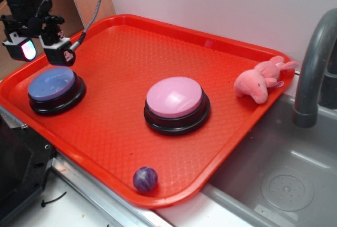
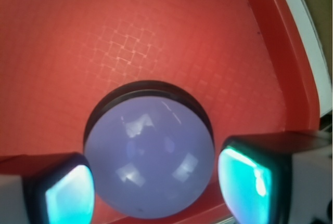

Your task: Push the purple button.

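Purple button sat near red tray's left corner. Gripper hovered above it, jaws wide, empty. Risk judged: pads straddled dome; descent could miss dome, button unpressed.

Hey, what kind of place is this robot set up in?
Probably a play-kitchen test bench: a grey sink with a faucet beside a red tray holding push buttons and toys.

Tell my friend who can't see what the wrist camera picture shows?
A round purple button on a black base sits on a red tray, seen from straight above. The gripper hangs over it with its jaws open, one glowing teal pad on each side.
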`<state>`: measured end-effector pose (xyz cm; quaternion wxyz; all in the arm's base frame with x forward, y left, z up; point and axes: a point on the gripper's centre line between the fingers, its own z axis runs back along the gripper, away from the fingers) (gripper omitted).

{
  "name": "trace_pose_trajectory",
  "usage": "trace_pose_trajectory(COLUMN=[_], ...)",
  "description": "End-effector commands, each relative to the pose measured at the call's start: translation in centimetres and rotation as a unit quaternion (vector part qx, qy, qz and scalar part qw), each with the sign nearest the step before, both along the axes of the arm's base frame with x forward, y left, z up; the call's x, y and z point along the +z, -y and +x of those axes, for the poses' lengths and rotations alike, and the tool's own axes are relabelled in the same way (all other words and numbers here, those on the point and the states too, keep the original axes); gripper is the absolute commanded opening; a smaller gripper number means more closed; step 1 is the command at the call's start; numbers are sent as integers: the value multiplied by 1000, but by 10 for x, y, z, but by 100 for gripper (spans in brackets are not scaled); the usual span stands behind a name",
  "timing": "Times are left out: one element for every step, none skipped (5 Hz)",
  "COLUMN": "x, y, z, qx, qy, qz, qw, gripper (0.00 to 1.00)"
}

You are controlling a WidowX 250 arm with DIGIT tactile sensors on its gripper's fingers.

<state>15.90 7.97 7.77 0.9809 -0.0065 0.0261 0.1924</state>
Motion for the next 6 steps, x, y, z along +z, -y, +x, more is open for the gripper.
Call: trace_pose_trajectory(x=[11, 17, 31, 49, 58, 63], y=[-8, -8, -9, -10, -8, -6], z=[4, 3, 3, 5, 7, 8], qx=[-4, -5, -1, -1, -3, -6], qy=[21, 28, 44, 59, 65, 66], qz=[11, 12, 18, 7, 8, 15], qw=[1000, 1000, 999, 998, 998, 998], gripper=[100, 100, 100, 100, 100, 100])
